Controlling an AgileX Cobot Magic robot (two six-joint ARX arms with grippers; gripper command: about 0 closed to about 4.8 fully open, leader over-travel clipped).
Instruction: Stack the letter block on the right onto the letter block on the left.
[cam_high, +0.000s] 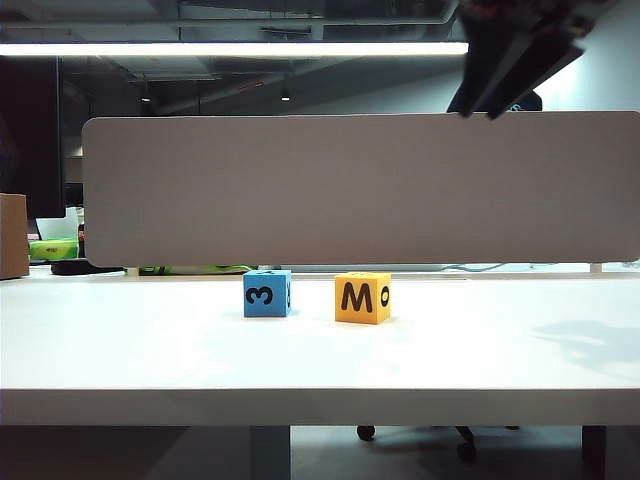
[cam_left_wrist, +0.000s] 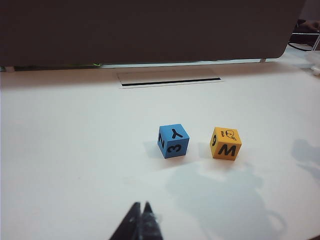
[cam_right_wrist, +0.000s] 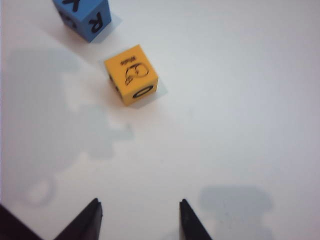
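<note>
On the white table (cam_high: 120, 340) the blue block (cam_high: 267, 294) stands to the left of the yellow block (cam_high: 362, 298), the two near each other but apart, both resting flat on the surface in front of a grey divider panel (cam_high: 360, 190). The exterior view shows their front faces, a "3" on the blue one and an "M" on the yellow one, and catches a dark arm (cam_high: 520, 60) high in the upper right corner, well above the blocks. The left wrist view adds the tops: a "Y" on the blue block (cam_left_wrist: 173, 141) and a small drawing on the yellow block (cam_left_wrist: 225, 143); the left gripper (cam_left_wrist: 141, 220) sits low in that view, well short of the blocks, its tips pressed together with nothing between them. The right wrist view looks down on the yellow block (cam_right_wrist: 131, 75) and a corner of the blue block (cam_right_wrist: 85, 17), with the right gripper (cam_right_wrist: 141, 220) hanging above bare table, its two fingers spread apart and empty.
</note>
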